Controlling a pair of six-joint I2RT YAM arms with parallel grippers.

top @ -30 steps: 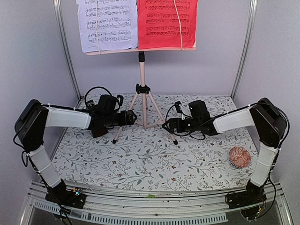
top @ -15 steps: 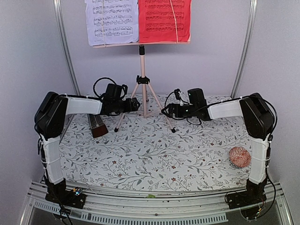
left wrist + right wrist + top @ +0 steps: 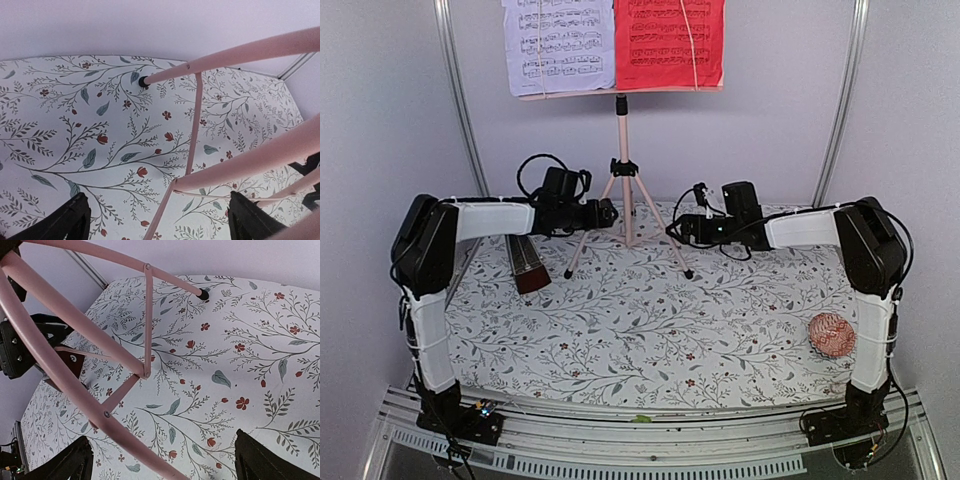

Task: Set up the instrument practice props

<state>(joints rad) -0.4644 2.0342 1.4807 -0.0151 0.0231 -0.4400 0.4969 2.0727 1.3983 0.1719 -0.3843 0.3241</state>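
Left gripper (image 3: 610, 213) and right gripper (image 3: 672, 230) both have jaws wide and hold nothing, one on each side of the music stand (image 3: 623, 190) legs. Stand upright at back of table (image 3: 650, 330). Lilac sheet (image 3: 558, 40) and red sheet (image 3: 668, 40) on its desk. Metronome (image 3: 527, 265) under left arm.

Both arms drawn back and lifted: left gripper (image 3: 609, 212) and right gripper (image 3: 673, 229) sit higher. Pink tripod music stand (image 3: 622, 190) shifted toward the back wall, its feet farther from the near edge. Dark brown pyramid metronome (image 3: 528, 266), mostly hidden by the left arm a second ago, now more exposed.
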